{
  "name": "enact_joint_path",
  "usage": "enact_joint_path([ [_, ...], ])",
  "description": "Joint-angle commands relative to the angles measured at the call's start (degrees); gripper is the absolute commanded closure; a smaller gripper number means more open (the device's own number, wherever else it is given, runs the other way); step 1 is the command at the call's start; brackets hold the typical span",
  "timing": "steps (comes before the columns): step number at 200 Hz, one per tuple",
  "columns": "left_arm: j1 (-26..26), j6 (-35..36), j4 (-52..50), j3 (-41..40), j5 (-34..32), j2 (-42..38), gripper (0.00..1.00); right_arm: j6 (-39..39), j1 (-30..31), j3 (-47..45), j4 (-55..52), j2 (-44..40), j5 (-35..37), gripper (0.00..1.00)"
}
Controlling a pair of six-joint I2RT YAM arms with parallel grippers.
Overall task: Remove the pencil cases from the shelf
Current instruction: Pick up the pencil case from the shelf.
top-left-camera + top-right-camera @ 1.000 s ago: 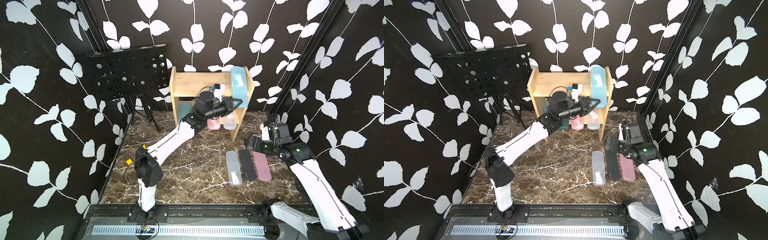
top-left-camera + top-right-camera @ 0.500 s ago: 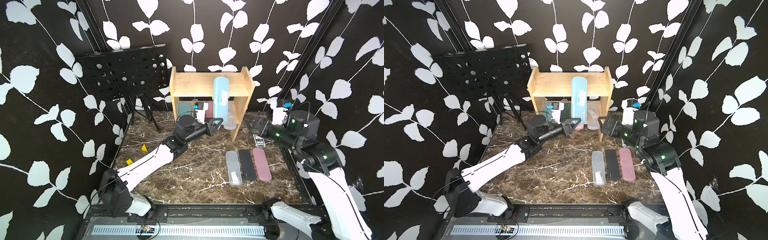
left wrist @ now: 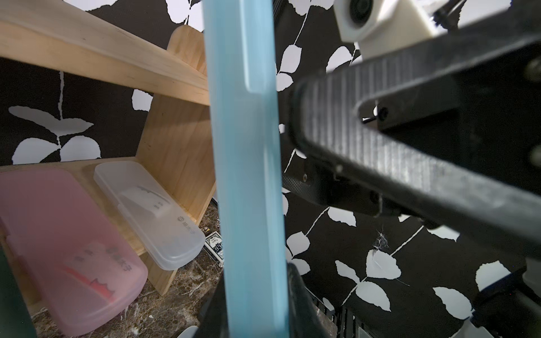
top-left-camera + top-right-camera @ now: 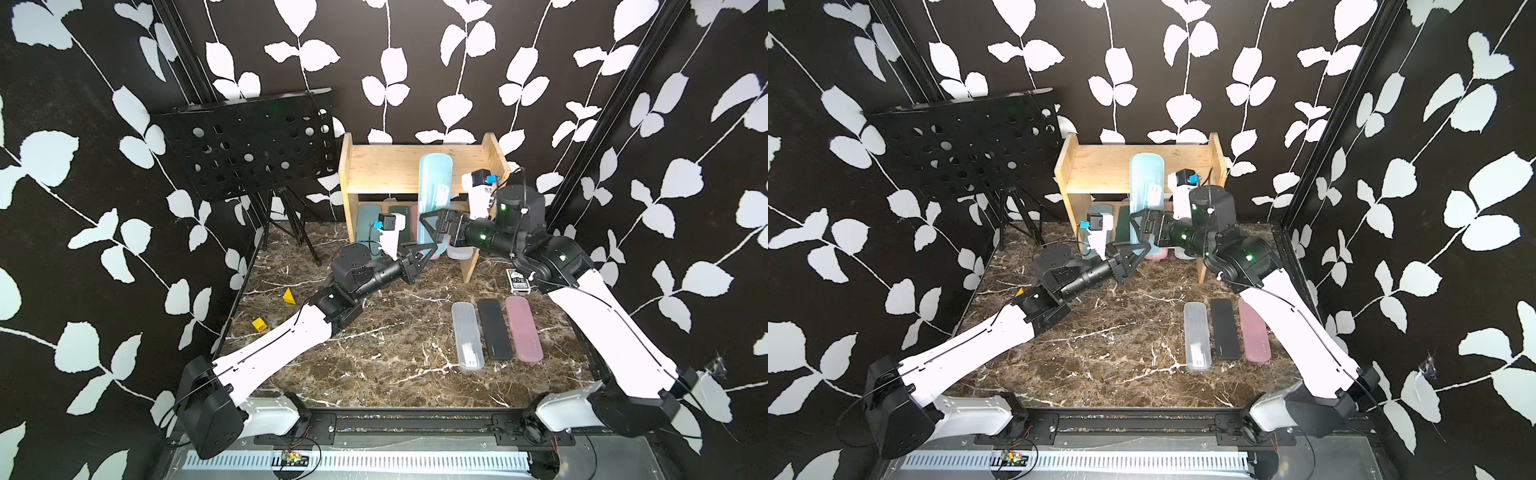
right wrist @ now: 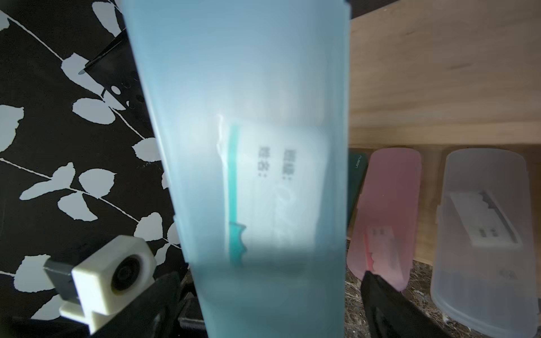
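Now the spread right claw [image 4: 433, 227] has come around the upright blue case [image 4: 435, 178] that the left claw [image 4: 428, 253] pinches before the shelf [image 4: 382, 166].

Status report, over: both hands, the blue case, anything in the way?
Left hand shut on blue case, held upright before the shelf. Right hand open, astride it. Nothing seen in the way.

I work in a small robot test booth, a staged lab set. Black walls [image 4: 83, 257] printed with white leaves close in three sides. Metal posts [image 4: 602, 124] frame the corners. My left arm [image 4: 274, 353] and right arm [image 4: 615, 332] are bolted to a rail [image 4: 415, 419] fronting a marble-look tabletop [image 4: 395, 353], which holds a wooden shelf [image 4: 390, 166] and a music stand [image 4: 249, 149].
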Motion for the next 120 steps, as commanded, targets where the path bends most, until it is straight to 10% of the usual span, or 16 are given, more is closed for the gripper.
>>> enact_joint_path([
  [1,-0.1,1.5,3.7,-0.5,0.5,-2.3,1.0,-2.0,1.5,5.0,1.7,1.0,2.8,0.01],
  [83,-0.1,2.2,1.9,-0.7,0.9,-3.0,1.0,-5.9,4.2,12.1,-5.9,6.9,10.0,0.06],
  [120,-0.2,2.6,0.7,-1.2,0.3,-3.7,1.0,-6.3,4.5,13.2,-7.7,7.8,11.7,0.28],
])
